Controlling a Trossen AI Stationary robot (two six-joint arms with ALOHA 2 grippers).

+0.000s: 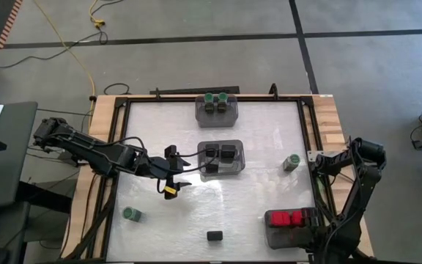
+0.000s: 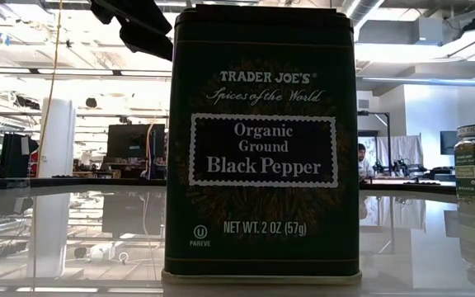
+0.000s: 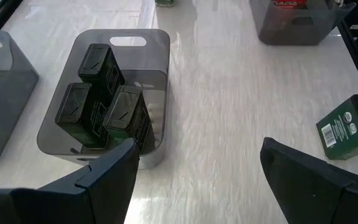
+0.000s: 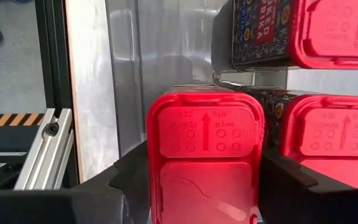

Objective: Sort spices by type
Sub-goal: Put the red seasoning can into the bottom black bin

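Three grey bins stand on the white table. The far bin [image 1: 215,108] holds green-capped jars, the middle bin [image 1: 222,158] three black tins [image 3: 98,99], and the near right bin [image 1: 288,229] red-capped tins. My right gripper [image 4: 204,186] is over the red bin, pointing down, shut on a red-capped tin [image 4: 205,149]. Left of the middle bin, my left gripper [image 3: 197,152] hangs open above bare table [image 1: 173,182]. Loose on the table are a black pepper tin [image 1: 214,235], standing upright [image 2: 262,157], and two green-capped jars [image 1: 132,214] [image 1: 291,163]. My right gripper pinches the red-capped tin between its two fingers, one on each side just below the cap [image 4: 154,186]. The fingers come from above, pointing down. The tin is upright inside the bin beside two other red-capped tins [image 4: 334,143]; whether its base rests on the bin's floor is hidden.
A raised dark frame [image 1: 306,139] and wooden border run around the table. The middle bin's near wall [image 3: 148,155] lies close in front of my left fingers. Open table lies between the middle bin and the red bin [image 3: 229,93].
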